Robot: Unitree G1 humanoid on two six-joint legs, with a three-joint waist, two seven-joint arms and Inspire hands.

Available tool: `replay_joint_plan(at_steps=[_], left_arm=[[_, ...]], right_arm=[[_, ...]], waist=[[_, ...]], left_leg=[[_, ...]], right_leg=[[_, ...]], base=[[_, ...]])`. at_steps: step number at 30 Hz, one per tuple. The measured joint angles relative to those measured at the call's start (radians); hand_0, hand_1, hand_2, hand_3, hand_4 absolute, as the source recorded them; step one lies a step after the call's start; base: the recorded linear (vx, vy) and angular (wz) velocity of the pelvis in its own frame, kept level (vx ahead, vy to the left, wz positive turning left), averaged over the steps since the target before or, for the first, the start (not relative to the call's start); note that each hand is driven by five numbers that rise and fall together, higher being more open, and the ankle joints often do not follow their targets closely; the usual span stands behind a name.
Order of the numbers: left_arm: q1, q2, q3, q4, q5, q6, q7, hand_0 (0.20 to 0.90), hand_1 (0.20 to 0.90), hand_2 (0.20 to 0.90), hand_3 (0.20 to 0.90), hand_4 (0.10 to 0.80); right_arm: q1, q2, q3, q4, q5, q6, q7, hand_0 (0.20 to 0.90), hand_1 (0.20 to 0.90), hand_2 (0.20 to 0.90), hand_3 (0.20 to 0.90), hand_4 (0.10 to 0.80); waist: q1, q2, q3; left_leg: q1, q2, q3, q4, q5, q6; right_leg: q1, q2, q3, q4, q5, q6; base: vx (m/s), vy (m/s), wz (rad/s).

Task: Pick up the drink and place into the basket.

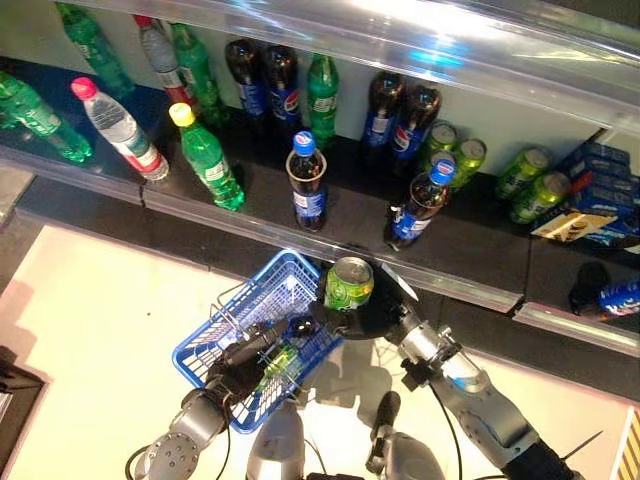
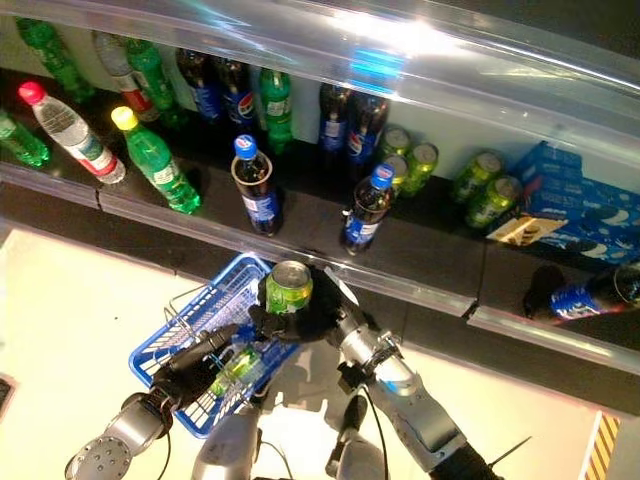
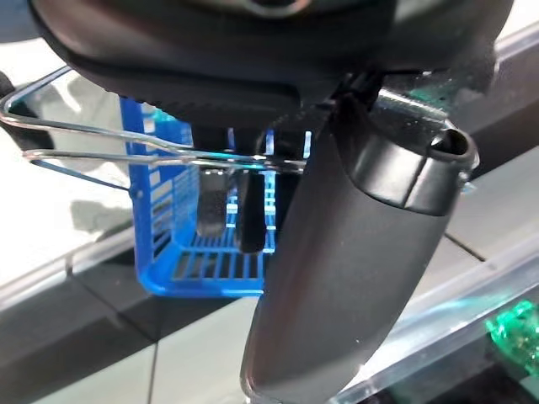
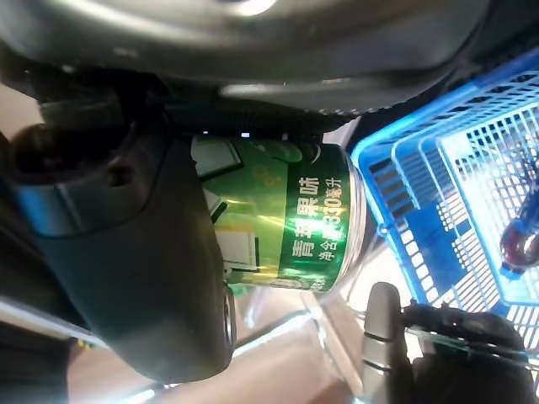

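Over the basket's [image 1: 262, 300] rim at its 2 o'clock corner: green can [image 1: 349, 283], upright, top facing the camera. Right hand [image 1: 372, 314] curled round the can, thumb and fingers wrapping its side. Left hand [image 1: 248, 358] closed on the basket's wire handles [image 3: 101, 143], holding the blue basket above the pale floor. A green drink lies inside the basket by that hand. Shelf [image 1: 480, 255] at 12 o'clock: bottles and cans, upright.

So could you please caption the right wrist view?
Right hand grips a green can beside the blue basket.
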Motion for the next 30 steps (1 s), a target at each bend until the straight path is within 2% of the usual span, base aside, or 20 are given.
replay_joint_plan(at_steps=[6,13,23,30], left_arm=[[-0.003,0.025,-0.013,-0.025,0.001,0.037,-0.026,0.300,0.300,0.300,0.200,0.100],[-0.012,0.097,-0.100,-0.052,0.019,0.049,-0.123,0.300,0.300,0.300,0.200,0.100],[-0.069,0.119,-0.160,-0.053,0.060,0.086,-0.196,0.300,0.300,0.300,0.200,0.100],[-0.091,0.148,-0.197,-0.052,0.110,0.096,-0.262,0.300,0.300,0.300,0.200,0.100]], right_arm=[[-0.069,0.020,0.077,0.094,-0.036,-0.002,-0.062,0.300,0.300,0.300,0.200,0.100],[-0.120,0.057,0.142,0.275,-0.080,-0.002,-0.137,0.300,0.300,0.300,0.200,0.100],[-0.165,0.071,0.154,0.392,-0.077,0.005,-0.184,0.300,0.300,0.300,0.200,0.100],[-0.183,0.081,0.164,0.440,-0.072,0.005,-0.187,0.300,0.300,0.300,0.200,0.100]], waist=[[0.037,0.015,-0.009],[0.078,0.037,-0.021],[0.105,0.042,-0.023],[0.107,0.046,-0.026]], left_leg=[[-0.006,-0.010,-0.030,0.000,0.003,0.003],[-0.028,-0.034,-0.071,0.000,0.012,0.012],[-0.037,-0.048,-0.114,0.000,0.019,0.014],[-0.055,-0.064,-0.138,0.011,0.020,0.015]], right_leg=[[0.013,-0.008,-0.032,0.000,-0.006,0.006],[0.017,-0.026,-0.073,0.000,-0.012,0.017],[0.035,-0.034,-0.120,0.000,-0.018,0.027],[0.039,-0.040,-0.120,0.000,-0.026,0.037]], base=[[0.011,0.040,0.16],[-0.006,0.029,0.19],[0.007,0.012,0.13],[0.006,0.004,0.12]])
